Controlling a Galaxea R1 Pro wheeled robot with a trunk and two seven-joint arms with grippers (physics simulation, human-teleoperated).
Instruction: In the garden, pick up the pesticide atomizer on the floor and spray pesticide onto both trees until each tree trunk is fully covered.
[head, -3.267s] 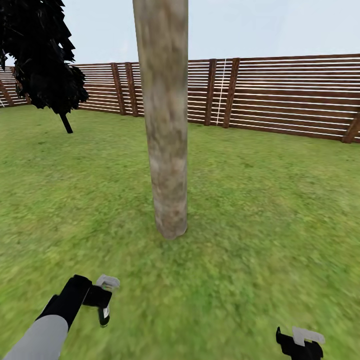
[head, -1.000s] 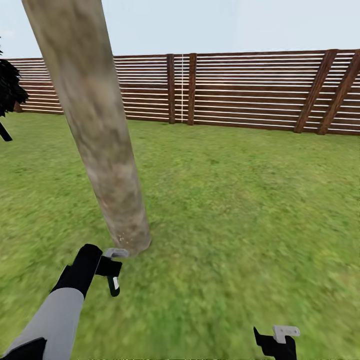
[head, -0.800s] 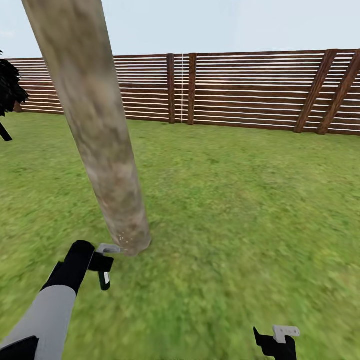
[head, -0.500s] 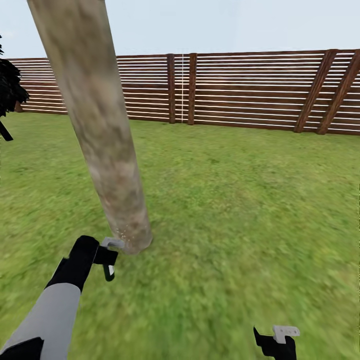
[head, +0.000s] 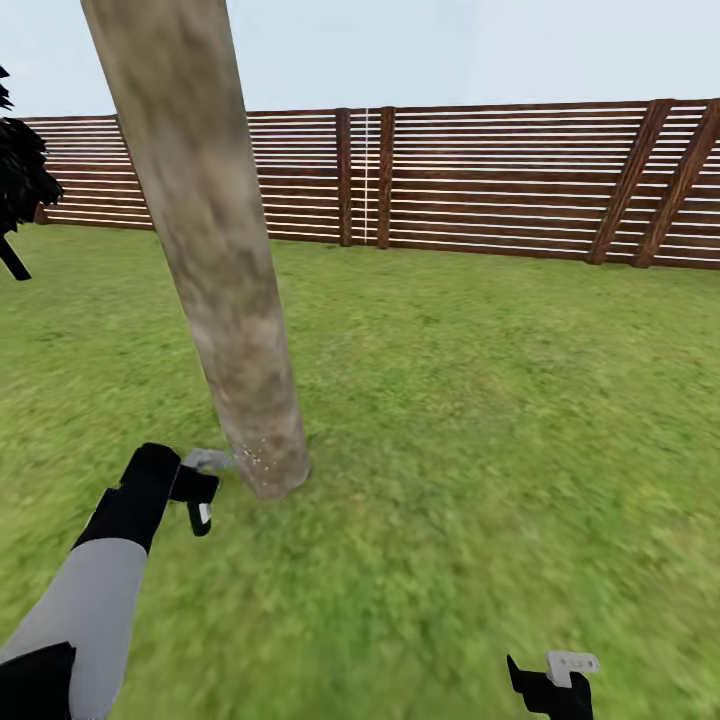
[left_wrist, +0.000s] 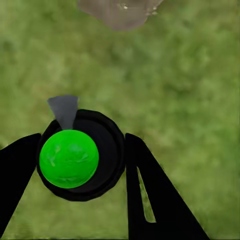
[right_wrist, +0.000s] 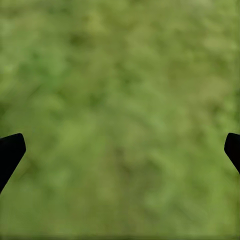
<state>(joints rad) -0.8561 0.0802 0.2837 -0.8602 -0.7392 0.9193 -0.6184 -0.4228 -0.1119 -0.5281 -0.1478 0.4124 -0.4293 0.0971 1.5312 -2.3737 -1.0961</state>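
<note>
A thick, mottled grey-brown tree trunk (head: 215, 260) rises from the lawn left of centre, with pale specks near its base. My left gripper (head: 193, 490) is shut on the pesticide atomizer (head: 202, 515), a small dark bottle held just left of the trunk's foot. Its grey nozzle (head: 207, 459) points towards the bark. In the left wrist view the atomizer (left_wrist: 80, 155) shows a green round top between the black fingers (left_wrist: 150, 195), and the trunk's base (left_wrist: 120, 10) lies just beyond. My right gripper (head: 558, 682) hangs low at the right, open (right_wrist: 120, 145) over grass.
A brown slatted fence (head: 480, 180) closes the lawn at the back. A black leafy tree (head: 18, 180) stands at the far left. Open grass (head: 480, 420) spreads to the right of the trunk.
My left arm has carried the atomizer forward and a little to the left. The view has shifted slightly, so the trunk now sits a little further right. The right gripper has stayed still.
</note>
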